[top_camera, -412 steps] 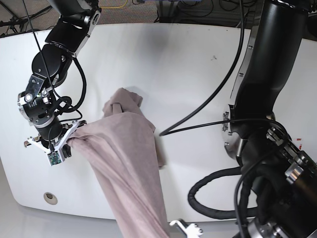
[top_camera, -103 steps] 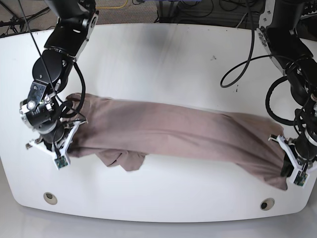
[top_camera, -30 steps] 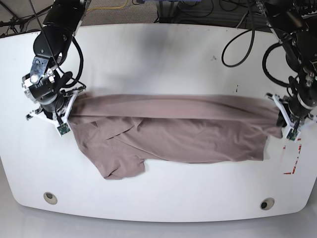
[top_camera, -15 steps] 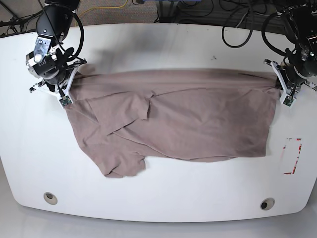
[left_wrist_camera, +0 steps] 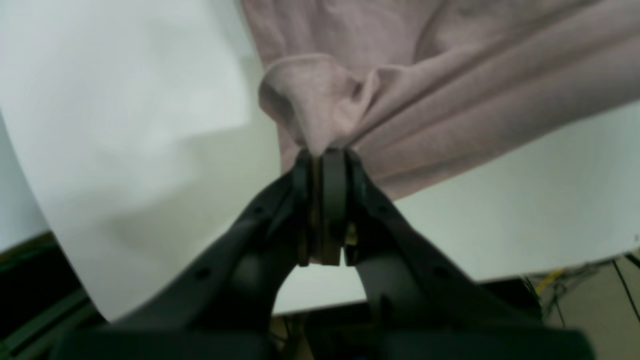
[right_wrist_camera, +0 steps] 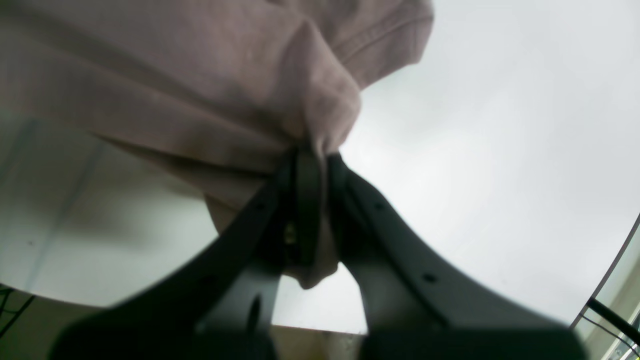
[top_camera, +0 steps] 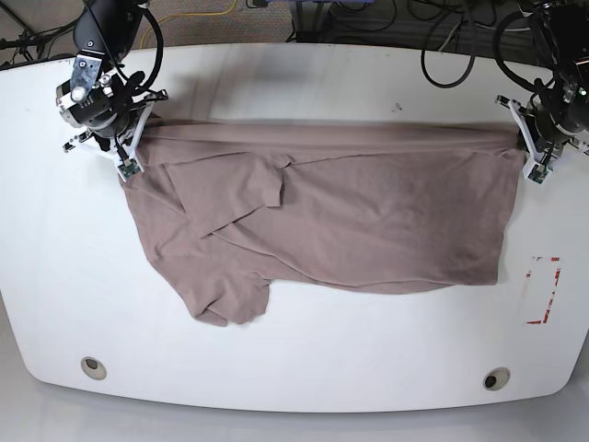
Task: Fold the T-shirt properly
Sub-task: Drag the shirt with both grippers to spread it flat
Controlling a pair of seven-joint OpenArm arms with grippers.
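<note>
Left pincer [top_camera: 532, 152]: I have it clamped tight on a bunched corner of the T-shirt [top_camera: 350, 216], out at 3 o'clock on the white surface [top_camera: 304, 368]. The wrist view shows the jaws fully pressed together with cloth [left_wrist_camera: 320, 110] puckering out above them.

Right pincer [top_camera: 129, 152]: gripping the opposite corner at about 10 o'clock; in its wrist view the fabric [right_wrist_camera: 210, 90] wraps over the closed tips, and a hemmed edge hangs just beyond.

T-shirt: stretched taut along its far edge between my two grips, the rest lying across the middle of the surface. The side toward 9 o'clock is untidy: a flap is folded over near the top centre, and a crumpled lobe trails toward 7 o'clock.

Slip risk: each grip holds only a small pinch, so I judge that pulling harder could tug a corner free.

Fold risk: if I set it down like this, the doubled-over flap would likely get trapped and any fold would come out crooked.

Edge risk: the left pincer sits near the rim, so cloth could slide off there.
</note>
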